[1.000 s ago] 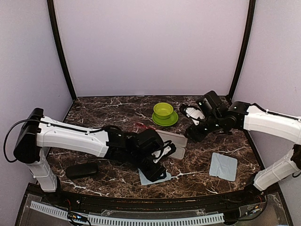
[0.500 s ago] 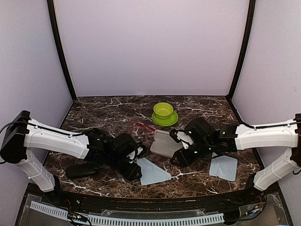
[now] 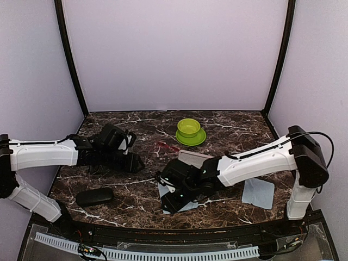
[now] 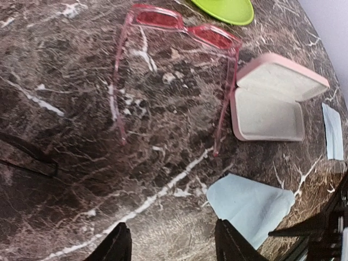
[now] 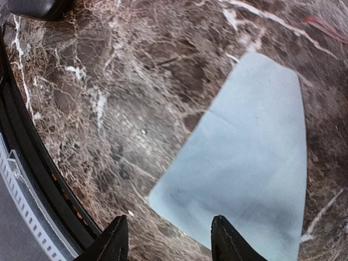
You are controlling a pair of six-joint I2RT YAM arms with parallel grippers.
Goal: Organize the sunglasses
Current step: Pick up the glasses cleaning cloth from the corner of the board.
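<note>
While the red-framed sunglasses (image 4: 159,19) are laid unfolded on the marble table (image 4: 81,81) at the top of the left wrist view, just beside the open pink case (image 4: 269,117), the left gripper (image 4: 171,244) and the right gripper (image 5: 168,239), the latter held over a blue cloth (image 5: 250,163), are seen with jaws spread and empty.

Soft, even light fills the enclosure, and shadows are faint. The dark marble worktop (image 3: 234,130) carries a mild sheen without hard glare. Both wrist views bend at their edges, and near parts look slightly soft.
</note>
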